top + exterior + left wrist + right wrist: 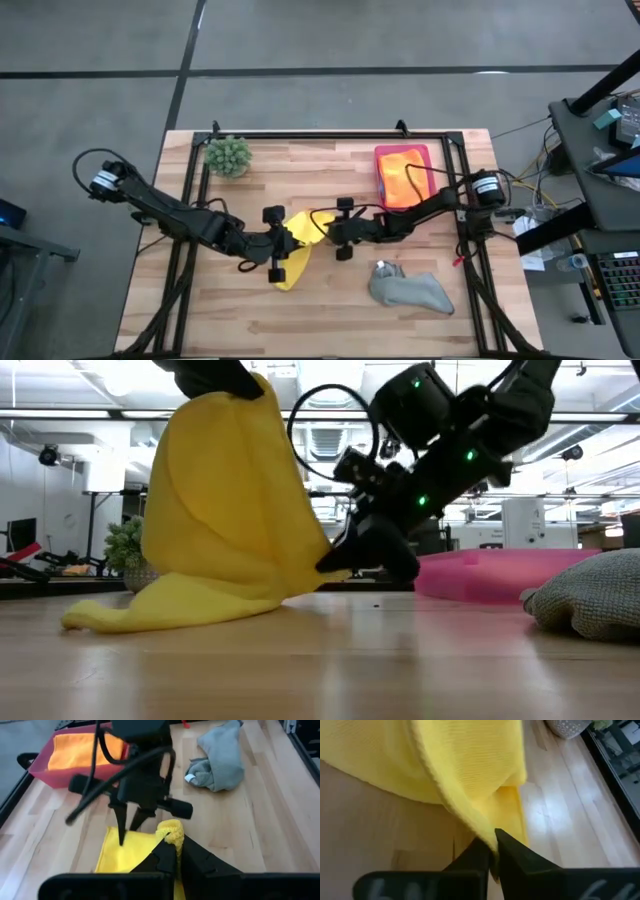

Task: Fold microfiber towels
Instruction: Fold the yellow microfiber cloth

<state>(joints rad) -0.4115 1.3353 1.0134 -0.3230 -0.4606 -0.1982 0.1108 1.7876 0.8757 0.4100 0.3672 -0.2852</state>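
Yellow towel hangs upright, long axis vertical, both grippers' jaws pinching it.

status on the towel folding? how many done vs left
Looks done: an orange towel lies in the pink tray, though its fold can't be judged.
In hand: the yellow towel, mid-table. The left gripper is shut on one bunched corner, lifting it; the right gripper is shut on another edge, low near the table.
Left: the grey towel lies crumpled on the table. No other towels are visible.
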